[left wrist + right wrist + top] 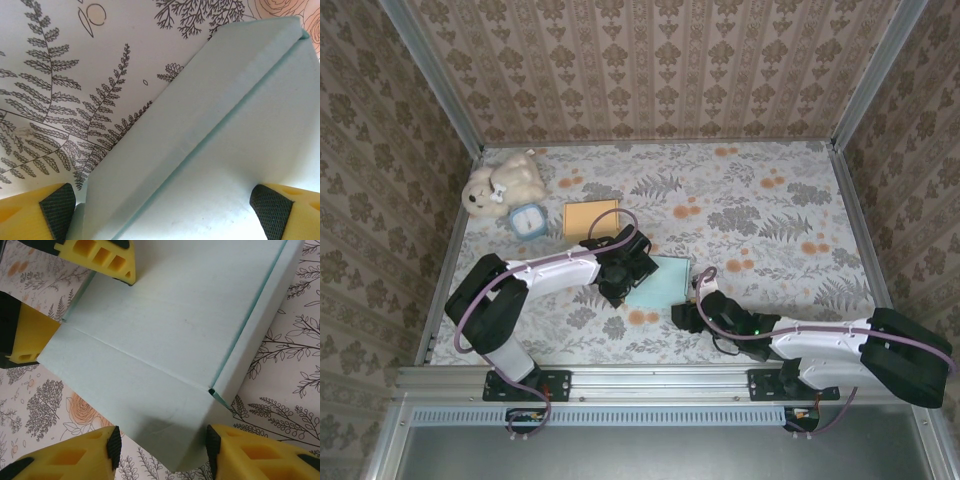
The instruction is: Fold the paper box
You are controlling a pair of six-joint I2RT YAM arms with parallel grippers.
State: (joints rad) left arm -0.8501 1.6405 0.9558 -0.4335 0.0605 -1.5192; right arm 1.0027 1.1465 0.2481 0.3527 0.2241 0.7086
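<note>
The light blue paper box (658, 283) lies partly folded on the patterned table, with one long side wall raised (165, 145) and a flat flap (165, 410) at its near end. My left gripper (620, 268) stands open at the box's far left end, and the box surface spans the space between its pads (165, 210). Its yellow fingers (100, 257) show at the top left of the right wrist view, one over the box and one beside its edge. My right gripper (162, 445) is open, its pads flanking the corner of the near flap with a gap on the left side.
A cream teddy bear (505, 182), a small blue clock-like object (529, 220) and a tan sheet (590, 217) lie at the back left. Patterned walls with metal posts enclose the table. Open tabletop stretches to the right (780, 220).
</note>
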